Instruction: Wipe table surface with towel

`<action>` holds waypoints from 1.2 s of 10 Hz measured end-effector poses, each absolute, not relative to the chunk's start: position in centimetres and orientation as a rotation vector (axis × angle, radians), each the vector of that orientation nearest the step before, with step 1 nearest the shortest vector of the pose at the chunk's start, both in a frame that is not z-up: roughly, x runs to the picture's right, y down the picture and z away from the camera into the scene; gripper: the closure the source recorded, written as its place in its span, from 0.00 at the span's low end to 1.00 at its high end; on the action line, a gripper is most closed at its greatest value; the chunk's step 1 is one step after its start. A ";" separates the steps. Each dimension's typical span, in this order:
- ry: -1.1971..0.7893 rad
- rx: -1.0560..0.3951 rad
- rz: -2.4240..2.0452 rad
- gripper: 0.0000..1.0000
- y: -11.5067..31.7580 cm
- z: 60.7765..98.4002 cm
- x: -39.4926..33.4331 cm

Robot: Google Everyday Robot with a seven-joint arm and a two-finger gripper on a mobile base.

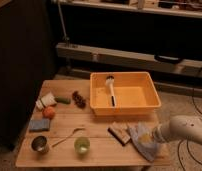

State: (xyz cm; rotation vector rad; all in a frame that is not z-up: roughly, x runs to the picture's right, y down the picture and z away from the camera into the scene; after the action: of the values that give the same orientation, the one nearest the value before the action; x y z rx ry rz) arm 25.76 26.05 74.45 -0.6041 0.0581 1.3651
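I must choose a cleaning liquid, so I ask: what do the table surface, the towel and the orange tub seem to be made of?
Table surface: likely wood, pale and matte; seams between planks show. Towel: soft blue-grey cloth, by its creases and bunched folds. Orange tub: probably plastic; smooth walls, one even colour, moulded rim. The gripper is at the towel's right edge.

The white arm [188,129] reaches in from the right, its tool [155,134] hovering above the crumpled towel [140,140] at the counter's [96,124] near right corner. A brown block [119,132] lies touching the towel's left edge. Behind them sits an orange bin [126,110] with a brush [111,88] inside. Along the front edge stand a green cup [82,145] and a metal cup [40,144], with a spoon [68,136] between them. A blue pad [39,124] and an orange [49,112] lie at the left.
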 end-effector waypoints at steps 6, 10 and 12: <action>0.022 -0.636 1.262 0.35 28.4 73.7 23.0; 0.043 -0.637 1.229 0.35 27.7 76.2 20.6; 0.056 -0.650 1.198 0.49 27.6 77.6 19.1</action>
State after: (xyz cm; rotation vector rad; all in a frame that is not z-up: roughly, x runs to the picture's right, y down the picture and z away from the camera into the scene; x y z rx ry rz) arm 19.08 27.64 77.60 -0.6502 0.0563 1.1985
